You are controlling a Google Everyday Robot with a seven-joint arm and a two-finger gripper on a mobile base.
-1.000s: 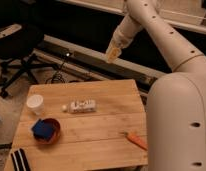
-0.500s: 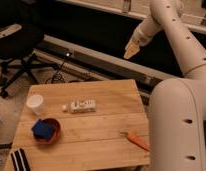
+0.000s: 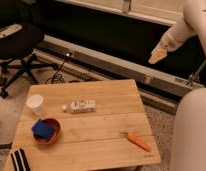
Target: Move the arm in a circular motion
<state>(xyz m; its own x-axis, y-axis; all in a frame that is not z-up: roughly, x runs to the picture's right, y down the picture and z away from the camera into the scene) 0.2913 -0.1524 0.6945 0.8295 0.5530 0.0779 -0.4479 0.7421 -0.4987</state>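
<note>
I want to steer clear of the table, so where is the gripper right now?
In the camera view the gripper hangs at the upper right on the end of the white arm, up in the air beyond the far right corner of the wooden table.

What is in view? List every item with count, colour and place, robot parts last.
table: 1, light wood, centre.
cup: 1, white, table's left side.
bottle: 1, clear, lying mid-table.
bowl: 1, red, front left.
sponge: 1, blue, in the bowl.
carrot: 1, orange, front right.
striped object: 1, black and white, front-left corner.
office chair: 1, black, upper left.
arm: 1, white, upper right.
gripper: 1, tan, in the air beyond the table's far right corner.
</note>
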